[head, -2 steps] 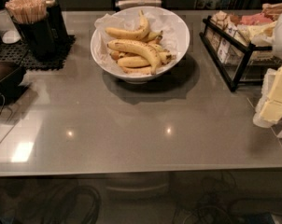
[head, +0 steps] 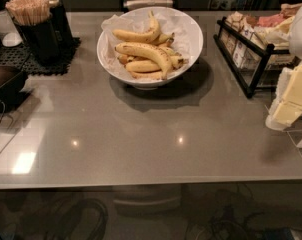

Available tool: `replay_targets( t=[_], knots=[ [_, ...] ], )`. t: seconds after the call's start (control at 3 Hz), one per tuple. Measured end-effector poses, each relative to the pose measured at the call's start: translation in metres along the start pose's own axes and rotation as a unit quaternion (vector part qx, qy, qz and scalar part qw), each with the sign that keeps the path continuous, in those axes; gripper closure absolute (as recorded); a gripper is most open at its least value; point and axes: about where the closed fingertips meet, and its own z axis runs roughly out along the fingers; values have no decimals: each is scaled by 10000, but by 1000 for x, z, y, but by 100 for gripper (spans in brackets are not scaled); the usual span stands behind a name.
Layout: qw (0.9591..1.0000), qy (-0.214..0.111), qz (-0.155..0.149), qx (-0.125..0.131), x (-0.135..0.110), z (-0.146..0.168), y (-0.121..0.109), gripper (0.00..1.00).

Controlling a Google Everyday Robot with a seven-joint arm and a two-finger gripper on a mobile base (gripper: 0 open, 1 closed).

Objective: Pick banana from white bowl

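Several bananas (head: 143, 51) lie in the white bowl (head: 195, 31); hand (head: 290, 101) at right, state unclear.

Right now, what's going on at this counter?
The robot is set to pick a banana, but the job has not started. Several bananas lie in the paper-lined white bowl at the back of the grey counter. The gripper hangs at the right edge of the view, beside a black wire rack, well apart from the bowl and touching no banana.
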Motion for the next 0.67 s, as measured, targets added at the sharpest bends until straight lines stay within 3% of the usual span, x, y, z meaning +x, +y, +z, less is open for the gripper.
replay_targets(
  t=[0.33,0.67],
  knots=[
    [9981,-607,-82,-62,-34,12,-31,0],
    [9894,-1355,-226,-472,-84,43,-69,0]
  ],
)
